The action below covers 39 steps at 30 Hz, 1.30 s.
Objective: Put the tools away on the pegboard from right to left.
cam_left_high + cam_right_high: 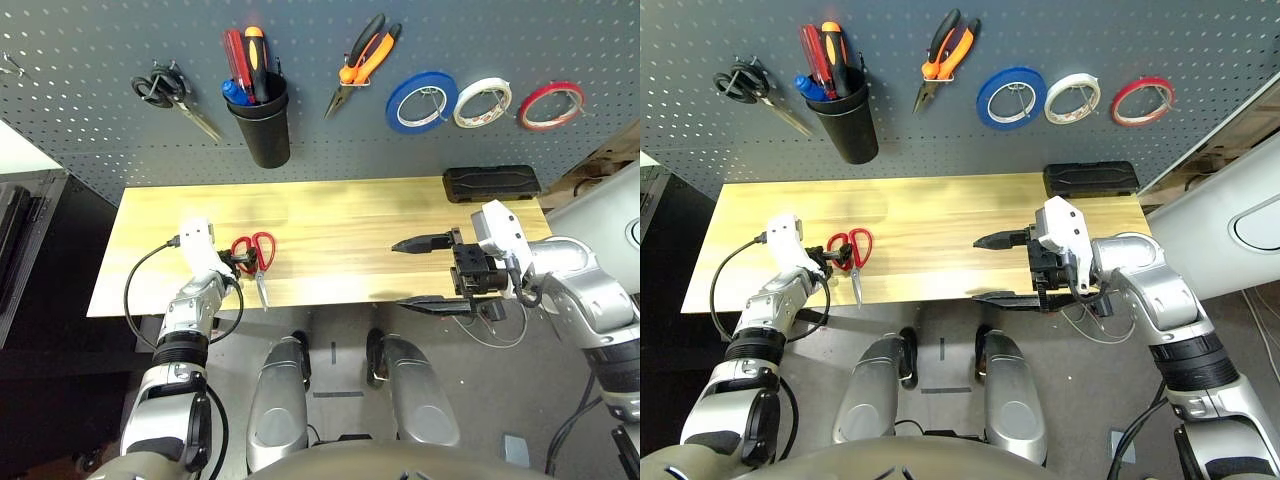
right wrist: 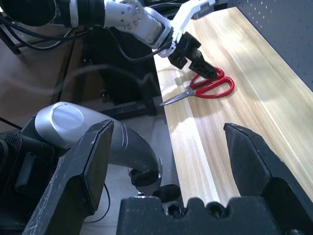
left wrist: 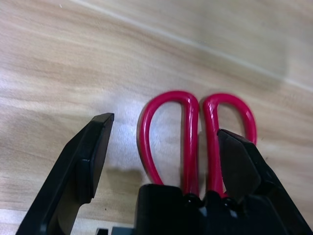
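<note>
Bright, even light — faint glare

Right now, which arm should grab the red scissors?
Left. Its tool is open right at the red-handled scissors, fingers flanking the handles. The right tool hangs open across the table.

I see lots of bare wood on the table (image 1: 330, 225) between my two grippers, so a gripper can pass there. A black box (image 1: 492, 183) sits at the far right corner. On the pegboard (image 1: 90, 120), the far left holes stay free beside the black-handled scissors (image 1: 170, 95).
</note>
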Each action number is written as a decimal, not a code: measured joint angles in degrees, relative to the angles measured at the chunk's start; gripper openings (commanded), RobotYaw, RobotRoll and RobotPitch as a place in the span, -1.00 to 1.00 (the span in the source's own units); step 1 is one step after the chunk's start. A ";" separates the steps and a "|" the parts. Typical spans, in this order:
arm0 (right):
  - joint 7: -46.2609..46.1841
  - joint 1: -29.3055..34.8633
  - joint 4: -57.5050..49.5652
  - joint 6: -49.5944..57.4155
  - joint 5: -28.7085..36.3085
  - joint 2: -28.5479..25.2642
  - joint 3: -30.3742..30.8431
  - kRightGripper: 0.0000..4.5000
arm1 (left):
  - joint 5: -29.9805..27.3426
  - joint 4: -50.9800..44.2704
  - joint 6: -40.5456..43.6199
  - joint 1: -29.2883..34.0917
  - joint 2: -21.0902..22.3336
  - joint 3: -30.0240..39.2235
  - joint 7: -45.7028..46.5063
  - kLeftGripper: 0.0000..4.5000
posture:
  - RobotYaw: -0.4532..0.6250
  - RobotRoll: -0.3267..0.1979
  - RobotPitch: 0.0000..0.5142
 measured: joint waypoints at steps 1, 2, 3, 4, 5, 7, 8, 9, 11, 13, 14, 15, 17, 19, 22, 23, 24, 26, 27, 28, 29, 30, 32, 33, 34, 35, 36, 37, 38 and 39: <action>0.00 -0.09 0.01 0.00 0.00 0.00 0.00 1.00 | -0.18 -0.29 0.28 0.17 0.00 0.41 0.01 0.97 | -0.42 0.25 0.05; 0.00 -0.17 0.01 0.00 0.00 -0.01 0.00 1.00 | -0.29 -0.48 0.47 0.41 0.00 0.73 0.02 0.97 | -0.42 0.25 0.05; 0.00 -0.19 0.01 0.00 0.00 -0.01 0.00 1.00 | -0.39 -0.69 0.59 0.76 0.06 0.89 0.06 0.97 | -0.42 0.25 0.05; 0.00 -0.19 0.01 0.00 0.00 -0.01 -0.01 1.00 | -0.42 -0.90 0.66 1.16 0.11 1.00 0.08 0.97 | -0.42 0.25 0.05; 0.00 -0.19 0.01 0.00 0.01 -0.02 -0.01 1.00 | -0.42 -0.99 0.72 1.37 0.13 1.13 0.09 0.97 | -0.42 0.25 0.05; 0.00 -0.19 0.01 0.05 0.03 -0.02 -0.01 1.00 | -0.39 -1.48 0.75 1.72 0.24 1.37 0.18 0.97 | -0.42 0.25 0.05; -0.01 -0.19 0.01 0.12 0.09 -0.02 -0.01 1.00 | -0.38 -1.56 0.75 1.85 0.35 1.43 0.24 0.97 | -0.43 0.25 0.05; -0.01 -0.19 0.01 0.19 0.23 -0.02 -0.02 1.00 | -0.29 -1.57 0.74 2.01 0.43 1.51 0.45 0.97 | -0.43 0.25 0.05; -0.02 -0.19 0.01 0.28 0.42 -0.02 -0.07 1.00 | -0.05 -1.52 0.69 2.23 0.46 1.61 1.14 0.97 | -0.43 0.25 0.05; -0.14 -0.19 0.00 0.33 0.52 -0.02 -0.08 1.00 | 0.12 -1.37 0.38 2.23 0.47 1.86 1.87 0.97 | -0.43 0.25 0.06; -0.18 -0.20 0.00 0.35 0.55 -0.02 -0.08 1.00 | 0.18 -1.30 0.17 2.23 0.50 1.93 2.09 0.97 | -0.43 0.25 0.06; -0.19 -0.21 0.00 0.38 0.57 -0.02 -0.08 1.00 | 0.25 -1.10 -0.04 2.22 0.53 1.93 2.14 0.97 | -0.43 0.25 0.06; -0.20 -0.25 0.00 0.49 0.65 -0.03 -0.08 1.00 | 0.63 -0.34 -0.92 2.15 0.61 1.87 2.14 0.90 | -0.43 0.25 0.05; -0.20 -0.35 -0.01 0.75 0.98 -0.08 -0.08 1.00 | 1.20 0.49 -2.12 2.13 0.72 1.74 2.14 0.70 | -0.43 0.25 0.04; -0.19 -0.40 -0.02 1.17 1.23 -0.50 -0.09 1.00 | 2.02 1.28 -3.46 2.14 0.78 0.80 1.79 0.21 | -0.43 0.25 0.03; -0.19 -0.51 -0.02 1.25 1.27 -0.53 -0.09 1.00 | 2.46 1.64 -4.03 2.14 0.77 0.38 1.53 0.03 | -0.43 0.25 0.03; -0.19 -0.60 -0.03 1.28 1.38 -0.55 -0.09 1.00 | 2.82 1.95 -4.55 2.12 0.76 -0.01 1.40 -0.15 | -0.43 0.25 0.03; -0.17 -0.88 -0.02 1.27 1.53 -0.59 -0.09 1.00 | 3.20 2.31 -5.15 2.01 0.62 -0.55 1.31 -0.50 | -0.42 0.25 0.00; -0.14 -1.31 0.01 1.27 1.55 -0.64 -0.09 1.00 | 3.23 2.44 -5.33 1.89 0.48 -0.65 1.28 -0.67 | -0.42 0.25 0.00; -0.13 -1.80 0.02 1.26 1.55 -0.71 -0.09 1.00 | 3.24 2.47 -5.38 1.83 0.38 -0.84 1.20 -0.84 | -0.42 0.25 -0.01; -0.11 -2.18 0.08 1.22 1.57 -0.82 -0.14 1.00 | 3.24 2.43 -5.49 1.62 0.24 -0.95 1.14 -0.99 | -0.42 0.25 -0.01; -0.10 -2.46 0.22 1.16 1.57 -0.86 -0.17 1.00 | 3.26 2.43 -5.44 1.40 0.14 -1.02 1.14 -0.99 | -0.41 0.25 -0.03; -0.08 -2.65 0.59 0.93 1.57 -0.86 -0.17 1.00 | 3.26 2.41 -5.42 1.27 0.13 -1.06 1.14 -0.99 | -0.40 0.25 -0.05; -0.06 -2.70 1.11 0.70 1.55 -0.86 -0.17 1.00 | 3.25 2.38 -5.41 1.22 0.13 -1.05 1.15 -0.99 | -0.40 0.25 -0.06; -0.06 -2.75 1.69 0.45 1.50 -0.86 -0.17 1.00 | 3.24 2.24 -5.37 1.20 0.16 -1.04 1.14 -0.99 | -0.40 0.25 -0.07; -0.07 -2.80 2.29 0.09 1.43 -0.85 -0.17 1.00 | 3.21 1.80 -5.24 1.21 0.17 -0.99 1.14 -0.99 | -0.39 0.25 -0.09; -0.07 -2.86 2.53 -0.14 1.35 -0.83 -0.17 1.00 | 3.15 1.08 -5.06 1.24 0.21 -0.92 1.14 -0.99 | -0.39 0.25 -0.10; -0.06 -3.00 2.70 -0.47 1.23 -0.79 -0.17 1.00 | 3.03 0.00 -4.86 1.28 0.28 -0.79 1.14 -0.99 | -0.38 0.25 -0.11; -0.07 -3.52 3.04 -0.89 1.11 -0.66 -0.17 1.00 | 2.89 -1.65 -4.69 1.28 0.46 -0.51 1.14 -0.99 | -0.38 0.25 -0.13; -0.07 -3.98 3.60 -1.12 1.11 -0.54 -0.18 1.00 | 2.68 -3.07 -4.42 1.31 0.66 -0.28 1.11 -0.99 | -0.38 0.25 -0.13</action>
